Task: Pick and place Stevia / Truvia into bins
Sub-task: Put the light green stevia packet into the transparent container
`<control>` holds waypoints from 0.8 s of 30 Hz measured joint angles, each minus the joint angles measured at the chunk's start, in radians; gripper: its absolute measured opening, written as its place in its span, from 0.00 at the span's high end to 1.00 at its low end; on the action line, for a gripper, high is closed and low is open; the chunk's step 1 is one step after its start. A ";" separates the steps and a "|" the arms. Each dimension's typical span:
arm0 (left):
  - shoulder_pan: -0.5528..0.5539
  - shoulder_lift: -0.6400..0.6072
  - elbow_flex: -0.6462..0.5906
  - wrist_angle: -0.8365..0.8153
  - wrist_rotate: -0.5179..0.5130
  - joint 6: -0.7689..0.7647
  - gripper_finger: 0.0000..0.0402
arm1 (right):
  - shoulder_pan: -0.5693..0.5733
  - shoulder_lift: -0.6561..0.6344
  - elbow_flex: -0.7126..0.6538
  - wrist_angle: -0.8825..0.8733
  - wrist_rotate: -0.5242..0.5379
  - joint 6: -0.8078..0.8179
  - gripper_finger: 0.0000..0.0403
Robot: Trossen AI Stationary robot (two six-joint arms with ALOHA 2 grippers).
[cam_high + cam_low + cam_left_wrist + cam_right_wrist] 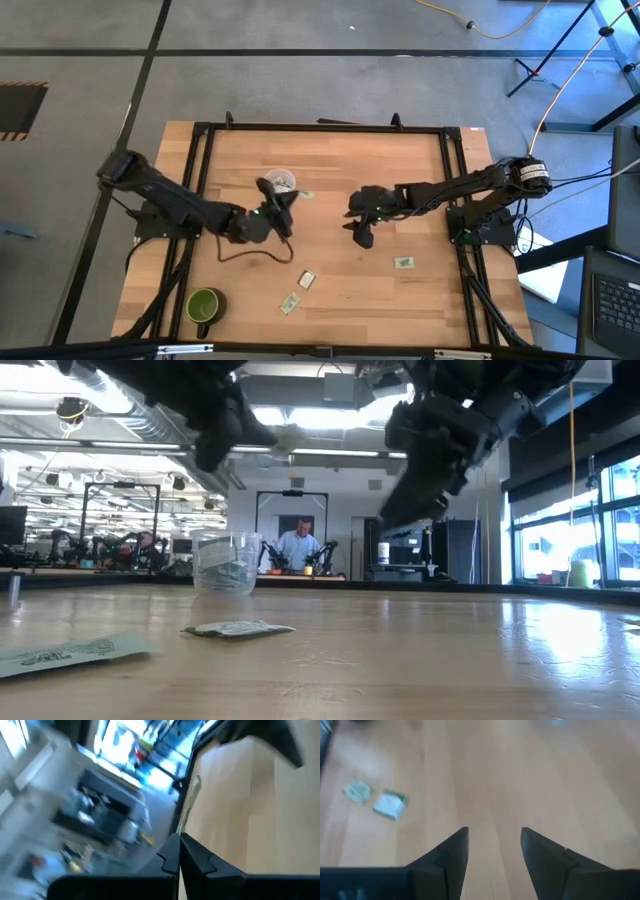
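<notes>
My left gripper [288,198] is shut on one green-and-white Stevia sachet [305,193] just right of the clear cup [281,182], well above the table in the low view. The cup [225,565] stands upright with sachets inside it. My right gripper [352,222] hangs open over bare wood at mid-table, tilted down, with nothing between its fingers [494,850]. Three more sachets lie flat on the near part of the table [404,262], [307,279], [290,302]. My left gripper pinches the sachet between its two fingers by one end [185,822]. The fingers come about level from the table's left. The rest of the sachet [285,438] sticks out past the fingertips, lifted clear of table and cup.
A green mug [204,305] stands at the near left corner. A black frame [320,127] runs round the table's edges. Two sachets [391,804], [356,791] show ahead of my right gripper. A person [297,548] is far back in the room.
</notes>
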 joint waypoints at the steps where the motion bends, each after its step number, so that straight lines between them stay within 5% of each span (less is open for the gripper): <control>1: 0.006 -0.037 0.000 -0.085 0.013 -0.090 1.00 | 0.000 0.000 0.000 -0.028 0.000 0.007 0.55; 7: 0.071 -0.221 0.000 -0.544 0.327 -0.627 1.00 | 0.030 0.000 0.000 -0.117 0.016 0.075 0.54; 11: 0.127 -0.248 0.000 -0.739 0.359 -0.864 1.00 | 0.056 0.000 0.000 -0.117 0.016 0.087 0.54; 16: 0.208 -0.240 -0.011 -0.809 0.455 -0.936 1.00 | 0.085 0.000 0.000 -0.117 -0.011 0.139 0.54; 24: 0.411 -0.240 -0.011 -0.797 0.772 -0.921 1.00 | 0.104 0.000 0.000 -0.116 -0.053 0.156 0.54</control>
